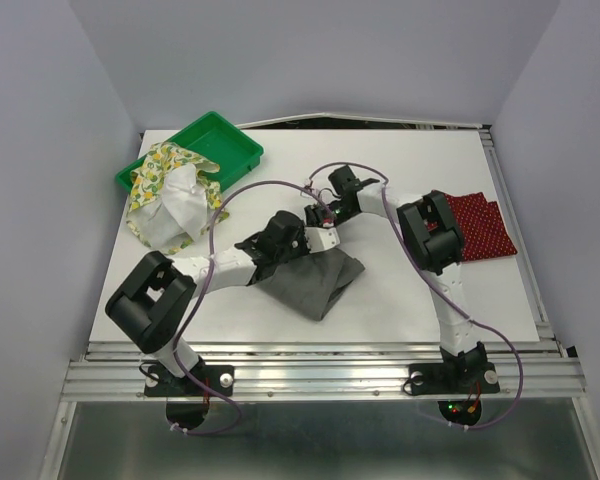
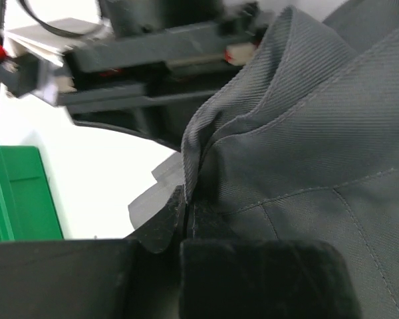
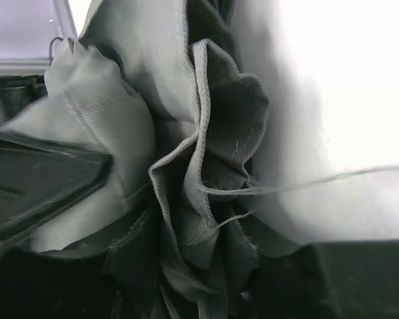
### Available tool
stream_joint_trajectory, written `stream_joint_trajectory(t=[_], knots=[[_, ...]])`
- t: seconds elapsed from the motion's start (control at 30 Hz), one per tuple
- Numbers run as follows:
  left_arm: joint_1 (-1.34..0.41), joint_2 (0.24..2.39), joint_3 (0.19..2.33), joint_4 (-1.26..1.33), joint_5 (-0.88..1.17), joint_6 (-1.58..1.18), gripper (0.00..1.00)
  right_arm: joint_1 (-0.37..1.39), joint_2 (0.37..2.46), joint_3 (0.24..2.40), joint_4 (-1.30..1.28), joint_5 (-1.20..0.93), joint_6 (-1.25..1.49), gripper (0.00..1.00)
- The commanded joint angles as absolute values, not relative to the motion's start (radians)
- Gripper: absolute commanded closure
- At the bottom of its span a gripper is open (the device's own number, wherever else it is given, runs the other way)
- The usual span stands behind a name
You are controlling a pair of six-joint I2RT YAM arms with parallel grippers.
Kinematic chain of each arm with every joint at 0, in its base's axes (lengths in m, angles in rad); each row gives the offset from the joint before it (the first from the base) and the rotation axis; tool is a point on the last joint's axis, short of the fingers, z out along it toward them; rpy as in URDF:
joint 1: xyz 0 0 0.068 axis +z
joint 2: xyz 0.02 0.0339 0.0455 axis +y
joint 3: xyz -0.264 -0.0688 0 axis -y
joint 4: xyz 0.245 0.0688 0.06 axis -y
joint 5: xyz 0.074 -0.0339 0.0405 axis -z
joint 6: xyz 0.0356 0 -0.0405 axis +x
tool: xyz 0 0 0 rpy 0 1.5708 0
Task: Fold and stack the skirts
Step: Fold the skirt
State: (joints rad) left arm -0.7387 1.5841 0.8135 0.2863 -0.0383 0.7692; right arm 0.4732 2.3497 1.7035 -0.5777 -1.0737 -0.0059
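The left gripper [image 2: 185,216] has its jaws pressed together, pinching a folded edge of the grey skirt [image 2: 306,166] between the fingertips. The right gripper [image 3: 186,226] has its jaws partly spread, opening around a thick bunch of the same grey cloth that fills the gap. The grey skirt lies at the middle of the table [image 1: 380,170]. The red dotted skirt [image 1: 480,228] lies folded at the right edge. The lemon-print skirt [image 1: 175,200] is crumpled at the left, partly over the green tray [image 1: 235,140].

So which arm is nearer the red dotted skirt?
Right. The right arm bends its elbow at the left edge of the red dotted skirt; the left arm is far left, fingers shut on the grey skirt.
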Motion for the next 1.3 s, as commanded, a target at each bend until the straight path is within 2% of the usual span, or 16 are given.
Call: stream_joint_trajectory(t=[0.0, 0.23, 0.33, 0.37, 0.47, 0.57, 0.67, 0.9, 1.27], knots=[[-0.753, 1.549, 0.764, 0.325, -0.019, 0.772, 1.00, 0.477, 2.342, 1.828, -0.583, -0.961, 0.046, 0.54], [-0.795, 1.479, 0.732, 0.250, 0.024, 0.747, 1.00, 0.437, 2.362, 2.034, -0.612, -0.908, 0.112, 0.45], [-0.795, 1.473, 0.744, 0.224, 0.025, 0.741, 1.00, 0.411, 2.361, 2.059, -0.612, -0.858, 0.123, 0.53], [-0.796, 1.470, 0.749, 0.216, 0.018, 0.744, 1.00, 0.402, 2.361, 2.057, -0.612, -0.801, 0.112, 0.61], [-0.793, 1.467, 0.785, 0.193, 0.012, 0.736, 1.00, 0.402, 2.368, 2.020, -0.635, -0.752, 0.074, 0.74], [-0.782, 1.460, 0.840, 0.131, 0.021, 0.715, 1.00, 0.411, 2.375, 1.953, -0.664, -0.773, 0.031, 0.83], [-0.776, 1.451, 0.882, 0.111, 0.021, 0.712, 1.00, 0.420, 2.375, 1.875, -0.673, -0.802, 0.012, 0.87], [-0.775, 1.494, 0.928, 0.118, 0.022, 0.712, 1.00, 0.517, 2.405, 1.813, -0.706, -0.896, -0.018, 0.87], [-0.733, 1.710, 0.934, 0.262, 0.011, 0.698, 1.00, 0.517, 2.428, 1.821, -0.692, -0.916, -0.003, 0.87]])
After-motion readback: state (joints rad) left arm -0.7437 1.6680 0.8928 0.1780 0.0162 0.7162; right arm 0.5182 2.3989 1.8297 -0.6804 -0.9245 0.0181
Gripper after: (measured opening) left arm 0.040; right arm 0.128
